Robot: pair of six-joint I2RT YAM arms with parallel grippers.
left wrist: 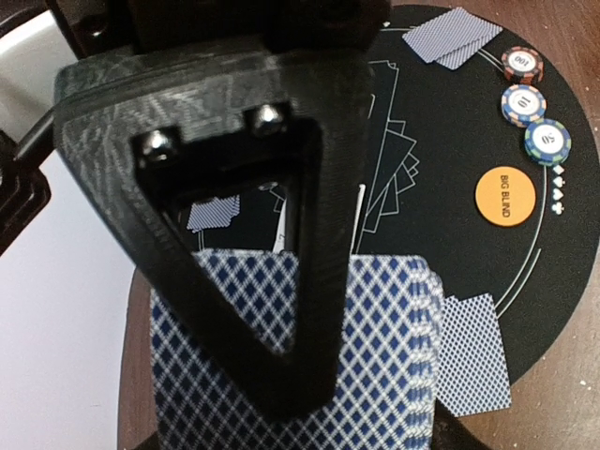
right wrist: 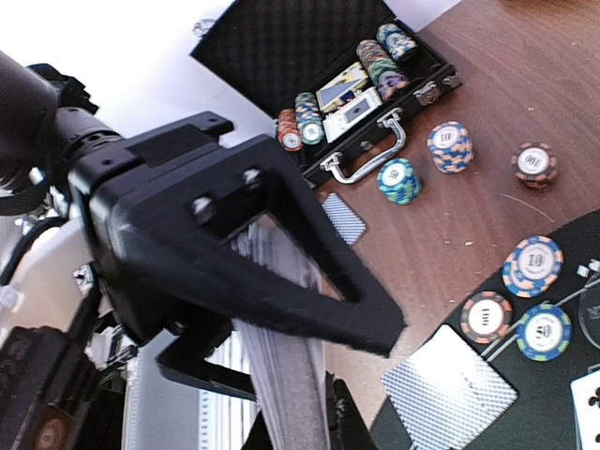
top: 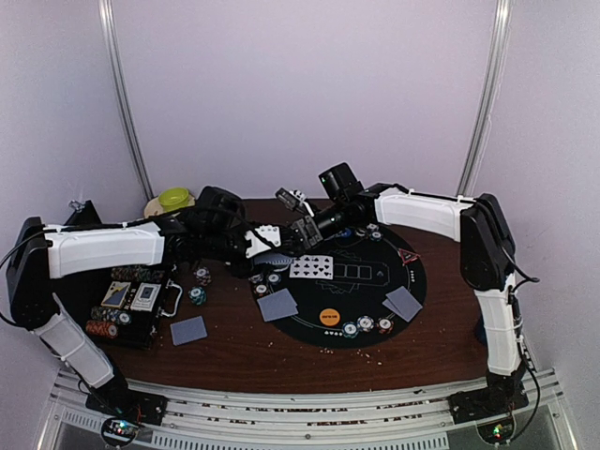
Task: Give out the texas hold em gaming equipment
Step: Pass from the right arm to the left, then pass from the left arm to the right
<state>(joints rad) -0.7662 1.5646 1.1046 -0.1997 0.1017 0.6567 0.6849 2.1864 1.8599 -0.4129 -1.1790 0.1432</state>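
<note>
My left gripper (top: 262, 242) (left wrist: 300, 422) is shut on a deck of blue-diamond-backed cards (top: 269, 236) (left wrist: 375, 356) and holds it above the left edge of the black poker mat (top: 375, 281). My right gripper (top: 298, 234) (right wrist: 366, 366) meets it from the right. Its jaws stand on either side of the deck's edge (right wrist: 291, 375); I cannot tell whether they press. Face-up cards (top: 311, 267) lie on the mat. Face-down pairs (top: 277, 304) (top: 403, 302) (top: 188, 329) lie around it. The orange BIG BLIND button (top: 329, 316) (left wrist: 504, 196) and chips (top: 367, 325) sit at the mat's near edge.
The open black chip case (top: 131, 305) (right wrist: 356, 84) with chips and card boxes stands at the left. Loose chip stacks (top: 198, 295) (right wrist: 449, 145) (right wrist: 397, 178) stand between it and the mat. A yellow-green object (top: 173, 199) sits at the back left.
</note>
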